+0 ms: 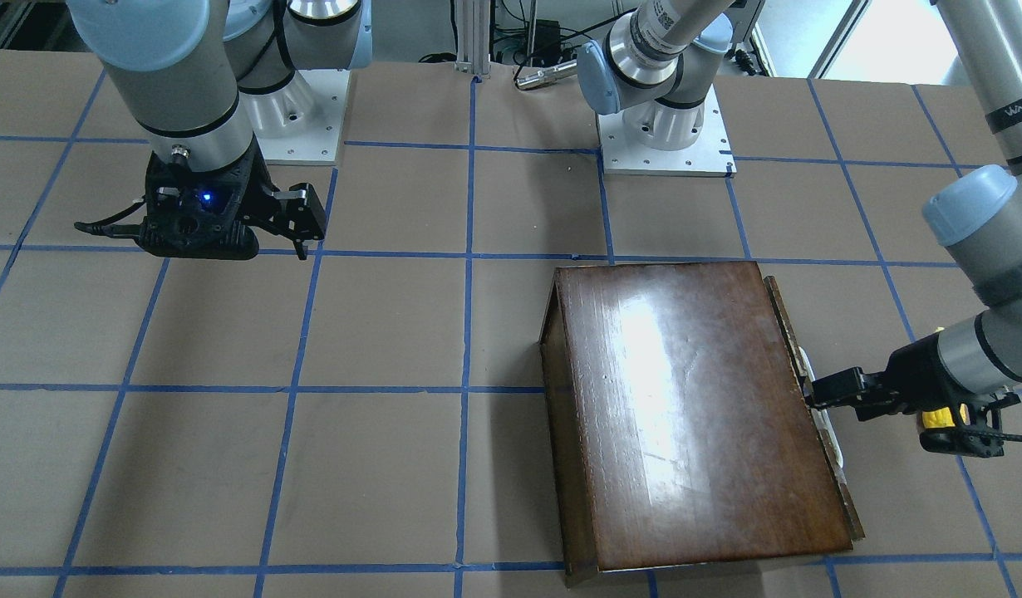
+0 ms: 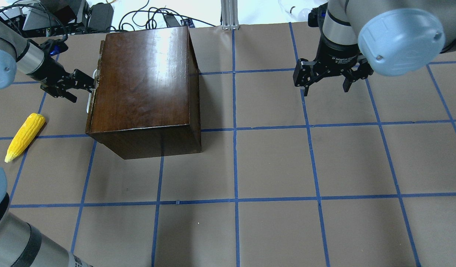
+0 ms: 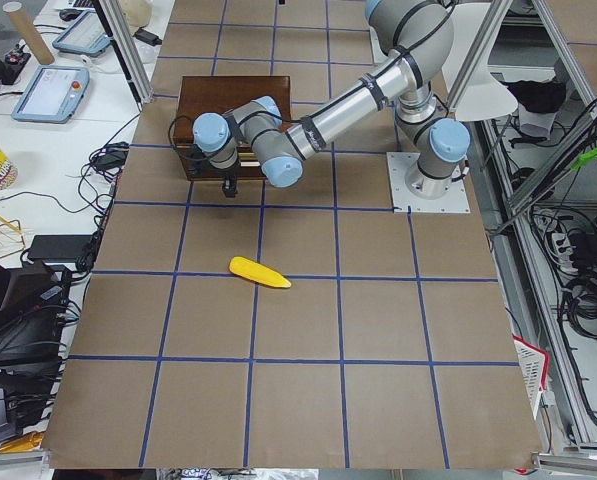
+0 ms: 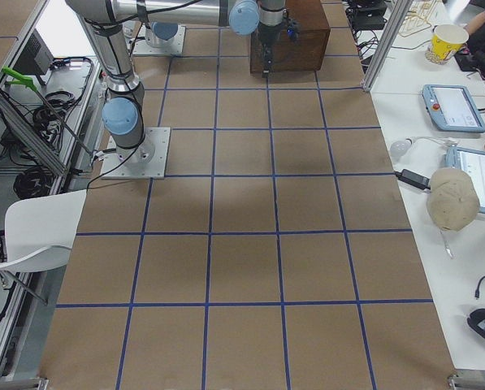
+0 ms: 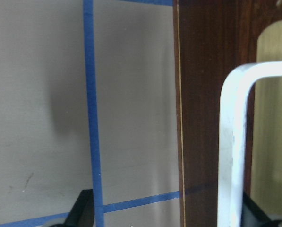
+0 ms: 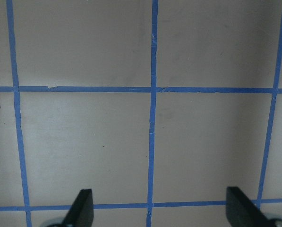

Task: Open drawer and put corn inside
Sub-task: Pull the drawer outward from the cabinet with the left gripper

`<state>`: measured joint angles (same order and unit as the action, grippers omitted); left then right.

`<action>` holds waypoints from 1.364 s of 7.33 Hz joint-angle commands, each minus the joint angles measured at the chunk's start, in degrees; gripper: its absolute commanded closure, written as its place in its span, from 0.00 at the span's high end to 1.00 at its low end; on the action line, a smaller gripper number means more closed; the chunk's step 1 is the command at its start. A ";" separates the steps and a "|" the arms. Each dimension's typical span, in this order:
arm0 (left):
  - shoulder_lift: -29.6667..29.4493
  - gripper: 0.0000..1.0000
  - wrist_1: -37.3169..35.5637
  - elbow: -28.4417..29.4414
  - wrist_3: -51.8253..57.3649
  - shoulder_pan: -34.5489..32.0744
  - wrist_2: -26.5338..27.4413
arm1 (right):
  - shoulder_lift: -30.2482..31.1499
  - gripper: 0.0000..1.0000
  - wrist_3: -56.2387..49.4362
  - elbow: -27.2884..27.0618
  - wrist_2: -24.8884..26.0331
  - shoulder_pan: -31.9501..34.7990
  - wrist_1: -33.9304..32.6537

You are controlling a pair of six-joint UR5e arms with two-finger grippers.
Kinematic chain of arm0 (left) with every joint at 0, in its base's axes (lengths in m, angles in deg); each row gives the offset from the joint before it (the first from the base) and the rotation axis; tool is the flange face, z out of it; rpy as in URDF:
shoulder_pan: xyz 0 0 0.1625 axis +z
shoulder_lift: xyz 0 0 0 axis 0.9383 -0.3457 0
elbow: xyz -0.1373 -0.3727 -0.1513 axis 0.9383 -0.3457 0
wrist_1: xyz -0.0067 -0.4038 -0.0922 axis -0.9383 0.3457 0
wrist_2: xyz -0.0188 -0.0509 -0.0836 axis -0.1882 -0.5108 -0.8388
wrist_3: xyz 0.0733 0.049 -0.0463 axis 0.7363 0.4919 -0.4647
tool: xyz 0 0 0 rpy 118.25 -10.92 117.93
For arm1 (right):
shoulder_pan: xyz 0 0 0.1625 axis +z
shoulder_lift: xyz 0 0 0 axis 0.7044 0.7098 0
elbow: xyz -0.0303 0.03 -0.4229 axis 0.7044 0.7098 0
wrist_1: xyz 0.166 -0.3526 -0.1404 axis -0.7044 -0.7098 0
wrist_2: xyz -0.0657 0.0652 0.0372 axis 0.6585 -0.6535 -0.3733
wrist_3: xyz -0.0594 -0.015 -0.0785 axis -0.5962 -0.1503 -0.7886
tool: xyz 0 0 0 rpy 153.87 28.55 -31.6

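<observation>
The glossy dark-brown box (image 2: pixel 146 81) stands at the table's far left. Its drawer (image 2: pixel 100 50) is shut, its front panel facing left, and it has a white bar handle (image 2: pixel 89 102). In the left wrist view, the handle (image 5: pixel 233 142) stands in front of the dark front panel (image 5: pixel 207 94). My left gripper (image 2: pixel 83 89) is open, level with the handle. Its jaws straddle the handle without closing on it (image 5: pixel 166 213). The yellow corn (image 2: pixel 26 136) lies on the table left of the box, apart from the gripper. My right gripper (image 2: pixel 326 83) is open and empty above the table (image 6: pixel 159 210).
The brown table (image 2: pixel 272 167) carries a blue tape grid. Cables and equipment (image 2: pixel 83 15) lie past the far edge behind the box. The two arm bases (image 1: pixel 669 124) stand on plates at the robot's side.
</observation>
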<state>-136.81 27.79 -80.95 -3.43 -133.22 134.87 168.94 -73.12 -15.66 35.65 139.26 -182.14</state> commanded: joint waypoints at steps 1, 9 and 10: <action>0.02 1.00 -0.64 0.06 0.16 1.03 1.17 | 0.03 1.00 0.00 0.00 0.00 0.00 -0.09; -0.33 1.00 -0.55 0.85 1.83 5.43 1.17 | -0.06 1.00 0.00 0.00 0.00 0.00 0.00; -0.33 1.00 -0.55 0.85 2.27 5.78 1.09 | 0.02 1.00 0.00 0.00 0.00 0.00 0.00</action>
<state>-137.09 27.24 -80.12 -1.57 -127.94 136.03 168.93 -73.12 -15.64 35.65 139.26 -182.14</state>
